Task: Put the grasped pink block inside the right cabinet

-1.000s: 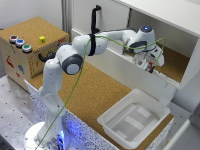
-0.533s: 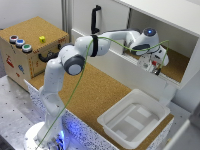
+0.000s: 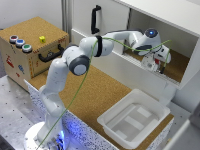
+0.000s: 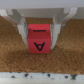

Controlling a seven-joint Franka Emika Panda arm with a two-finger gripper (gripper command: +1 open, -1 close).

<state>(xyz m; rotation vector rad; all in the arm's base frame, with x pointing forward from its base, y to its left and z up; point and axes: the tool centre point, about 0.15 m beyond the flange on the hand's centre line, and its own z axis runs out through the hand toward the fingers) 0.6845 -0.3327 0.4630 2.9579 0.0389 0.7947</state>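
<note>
In the wrist view the pink block (image 4: 39, 39), a small red-pink cube with a letter A on its face, sits between my gripper's (image 4: 39, 43) two fingers, which press on its sides. Its underside is at or just above the brown cork floor (image 4: 40, 64). In the exterior view my gripper (image 3: 159, 64) reaches inside the right cabinet (image 3: 172, 35), low over its cork floor (image 3: 177, 70). The block itself is just a small red patch there.
The cabinet's white front lip (image 3: 125, 62) runs beneath the forearm. A white door with a black handle (image 3: 95, 20) stands at the exterior view's left of the opening. A white plastic tray (image 3: 132, 117) lies below. A brown box (image 3: 30, 55) carries coloured buttons and a yellow cube (image 3: 42, 38).
The gripper has moved toward the exterior view's right, deeper into the cabinet, still holding the block.
</note>
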